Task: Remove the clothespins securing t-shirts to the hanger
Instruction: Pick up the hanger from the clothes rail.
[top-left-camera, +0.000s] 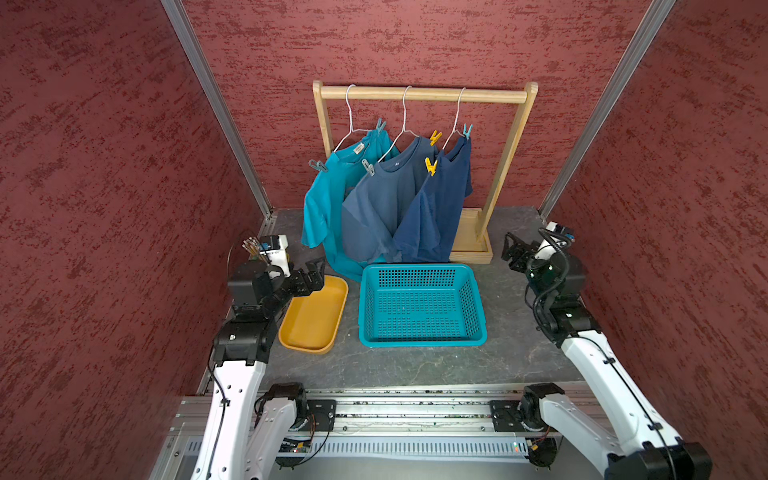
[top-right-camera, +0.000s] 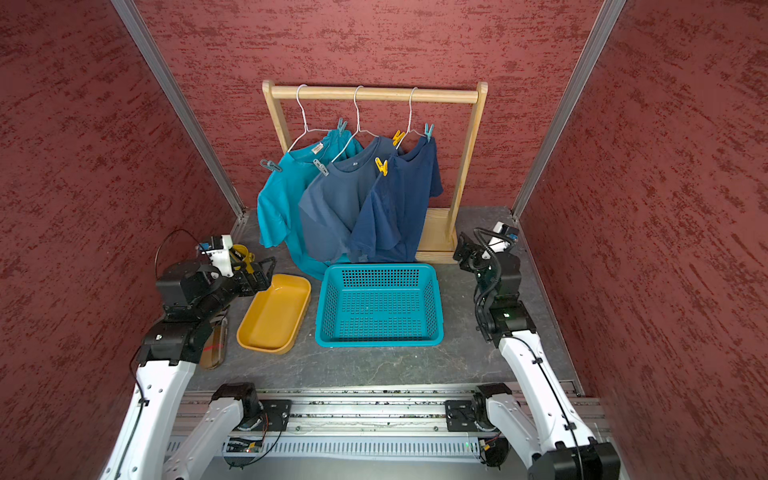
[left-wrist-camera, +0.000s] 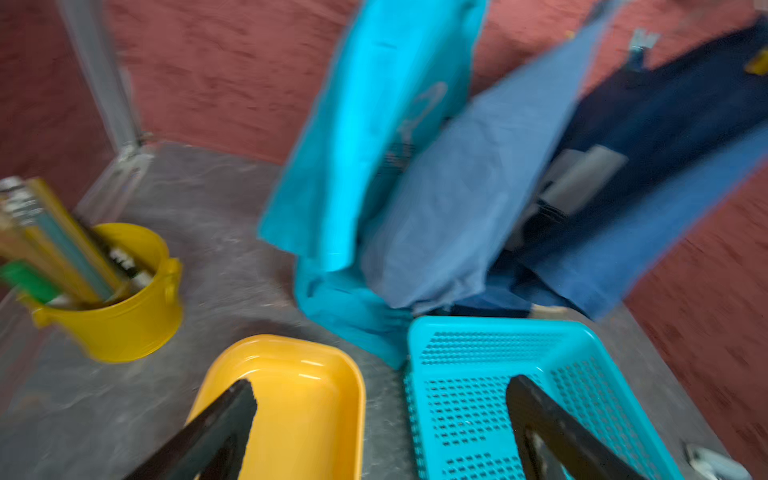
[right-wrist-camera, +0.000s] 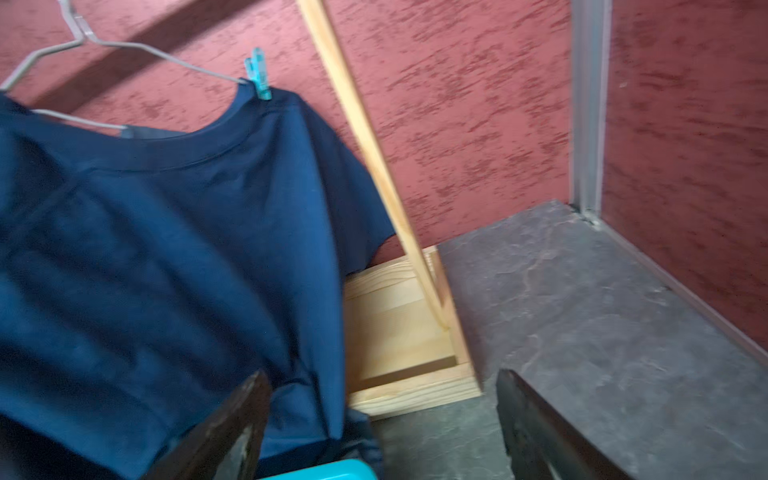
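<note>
Both arms crouch low and bent at the table's (top-left-camera: 415, 365) sides. The left gripper (left-wrist-camera: 382, 388) tips down over one tray (top-left-camera: 328, 291) and one basket (top-left-camera: 422, 343), and the right gripper (right-wrist-camera: 382, 378) points at the rack's (right-wrist-camera: 399, 332) foot; each is spread wide and empty. Ahead of and above both hang three shirts (top-left-camera: 382, 208) on three hangers (top-left-camera: 349, 109). Six clothespins (top-left-camera: 431, 166) are clipped at the shoulders, two yellow and four seemingly teal or grey.

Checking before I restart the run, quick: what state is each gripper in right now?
Left gripper: open, holding nothing.
Right gripper: open, holding nothing.
</note>
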